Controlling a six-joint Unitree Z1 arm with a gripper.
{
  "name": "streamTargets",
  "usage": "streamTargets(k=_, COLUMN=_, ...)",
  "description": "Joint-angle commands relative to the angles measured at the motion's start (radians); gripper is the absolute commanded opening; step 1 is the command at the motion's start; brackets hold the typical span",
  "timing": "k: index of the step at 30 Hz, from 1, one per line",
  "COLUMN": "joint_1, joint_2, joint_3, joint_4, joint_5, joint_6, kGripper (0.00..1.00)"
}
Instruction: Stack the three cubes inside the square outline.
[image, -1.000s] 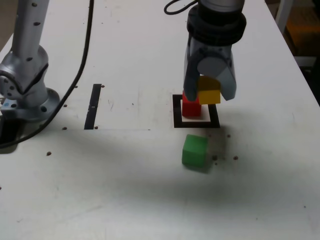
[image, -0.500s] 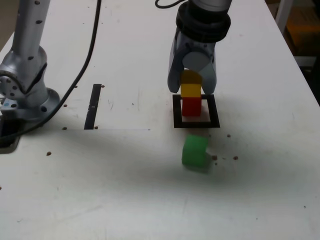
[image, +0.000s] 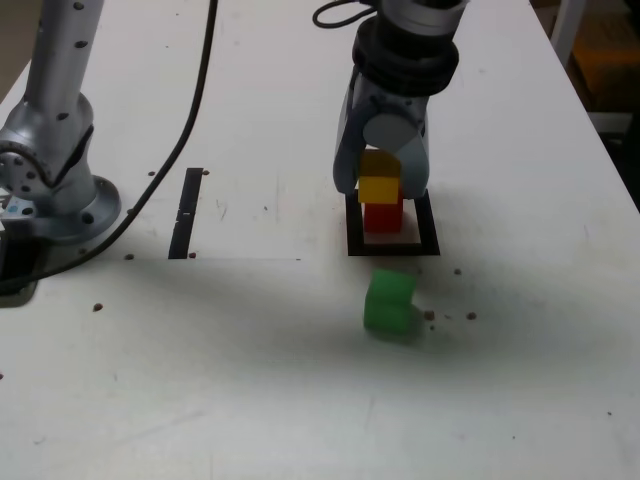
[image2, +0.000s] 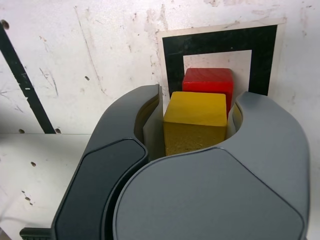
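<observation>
Yellow matte cube (image: 379, 187) pinched between the jaws of the grey plastic gripper (image: 382, 180), arm coming down from 12 o'clock in the exterior view. Jaws clamp it on two opposite sides. Yellow cube sits directly over the red matte cube (image: 382, 215); cannot tell if the two touch. In the wrist view the yellow cube (image2: 195, 122) overlaps most of the red one (image2: 208, 82), slightly offset. Red cube stands inside the black tape square outline (image: 430, 235) on the white tabletop (image: 250, 380). Green matte cube (image: 389, 302) lies outside the square, near it at 6 o'clock, well clear of the gripper. Straight black tape strip (image: 186, 212) at 9 o'clock of the square, well apart. Silver arm base (image: 50, 150) beyond the strip at 9 o'clock, black cable (image: 170, 130) draped beside it.
</observation>
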Motion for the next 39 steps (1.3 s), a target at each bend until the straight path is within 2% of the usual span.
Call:
streamTargets(k=1, joint_1=0.003, joint_2=0.002, joint_3=0.002, joint_4=-0.003, joint_5=-0.002, joint_6=0.004, kGripper=0.4)
streamTargets(k=12, joint_1=0.003, joint_2=0.003, joint_3=0.005, joint_4=-0.01, joint_5=-0.005, joint_6=0.012, kGripper=0.64)
streamTargets(k=16, joint_1=0.003, joint_2=0.001, joint_3=0.011, joint_4=-0.011, joint_5=-0.004, joint_6=0.01, kGripper=0.69)
streamTargets(k=22, joint_1=0.006, joint_2=-0.015, joint_3=0.013, joint_4=-0.003, joint_5=0.013, joint_6=-0.003, kGripper=0.71)
streamTargets(k=29, joint_1=-0.012, joint_2=-0.133, joint_3=-0.01, joint_4=0.07, joint_5=0.075, joint_6=-0.048, kGripper=0.71)
streamTargets(k=34, joint_1=-0.058, joint_2=-0.182, joint_3=-0.021, joint_4=0.094, joint_5=0.075, joint_6=-0.051, kGripper=0.71)
streamTargets(k=39, joint_1=-0.163, joint_2=-0.192, joint_3=-0.032, joint_4=0.091, joint_5=0.054, joint_6=-0.065, kGripper=0.71)
